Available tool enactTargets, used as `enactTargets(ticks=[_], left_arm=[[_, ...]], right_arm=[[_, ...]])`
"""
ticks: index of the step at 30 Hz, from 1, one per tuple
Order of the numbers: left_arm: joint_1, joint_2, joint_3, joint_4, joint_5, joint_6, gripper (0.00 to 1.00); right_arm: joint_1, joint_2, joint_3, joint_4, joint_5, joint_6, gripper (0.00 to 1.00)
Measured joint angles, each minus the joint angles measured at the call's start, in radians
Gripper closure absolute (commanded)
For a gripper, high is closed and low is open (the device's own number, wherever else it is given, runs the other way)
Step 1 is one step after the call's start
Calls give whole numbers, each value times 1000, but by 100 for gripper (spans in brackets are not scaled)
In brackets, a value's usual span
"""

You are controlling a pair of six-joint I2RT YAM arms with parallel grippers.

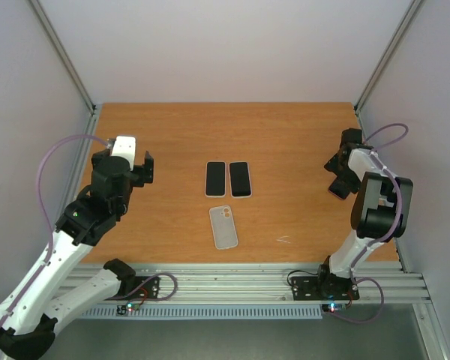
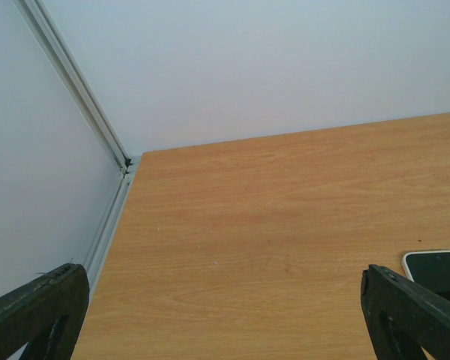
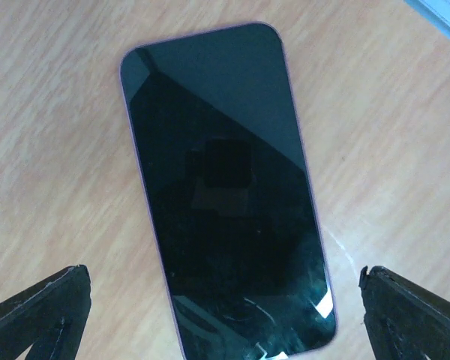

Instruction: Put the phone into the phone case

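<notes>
The left gripper (image 1: 144, 169) and right gripper (image 1: 335, 177) are held wide open, empty. The phone (image 1: 241, 178) is laid under the right gripper, the phone case (image 1: 223, 226) just below mid-frame. A twin phone mid-frame could perhaps be grabbed instead.

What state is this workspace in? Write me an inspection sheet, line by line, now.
Surface: orange-brown wooden tabletop, faint white scuff near the front edge.
Job's things: white-rimmed dark-screened phone and black phone side by side; clear plastic phone case in front of them, empty. The right wrist view shows a lilac-edged dark phone below the gripper; a third one, for the case.
Clutter: nothing seen.
Grippers: left gripper open, empty; right gripper open, empty.
Cables: lilac-grey cable loops along the left arm, second cable along the right arm.
Surroundings: pale walls, aluminium corner posts.
</notes>
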Motion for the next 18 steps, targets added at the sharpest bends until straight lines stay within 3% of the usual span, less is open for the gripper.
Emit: enactTargets(ticks=[13, 18], left_arm=[[0, 0, -12, 11, -13, 8, 1], [0, 0, -12, 15, -14, 8, 1]], right_arm=[[-37, 193, 196, -78, -50, -31, 2], [-49, 249, 215, -102, -60, -46, 6]])
